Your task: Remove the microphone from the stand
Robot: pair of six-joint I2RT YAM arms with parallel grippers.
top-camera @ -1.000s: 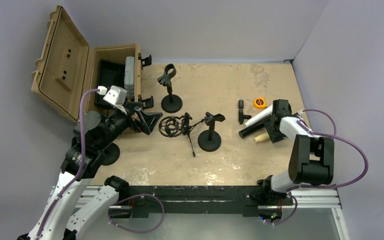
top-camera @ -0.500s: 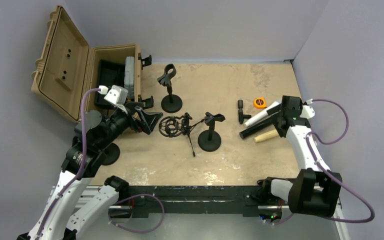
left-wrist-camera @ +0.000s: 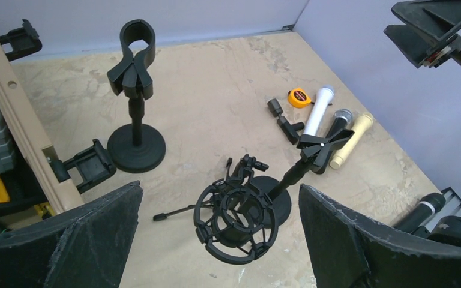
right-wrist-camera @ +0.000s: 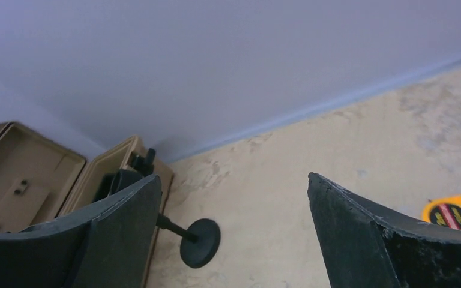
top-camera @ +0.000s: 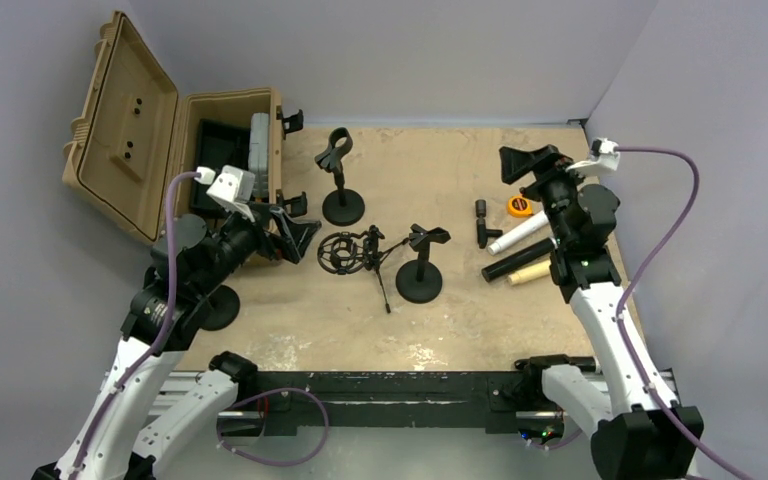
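Plainly, the open tan hard-shell case poses no threat; trouble sits mid-table. The left gripper gapes wide and empty, aimed at the short black round-based stand and the black ring-shaped shock mount beside it, so a careless descent could snag the ring and topple that stand. The right gripper, also wide and empty, hangs high. The stand's clip is bare: the white microphone, black microphone and cream microphone lie side by side near the right arm, where 1 nudge could roll them.
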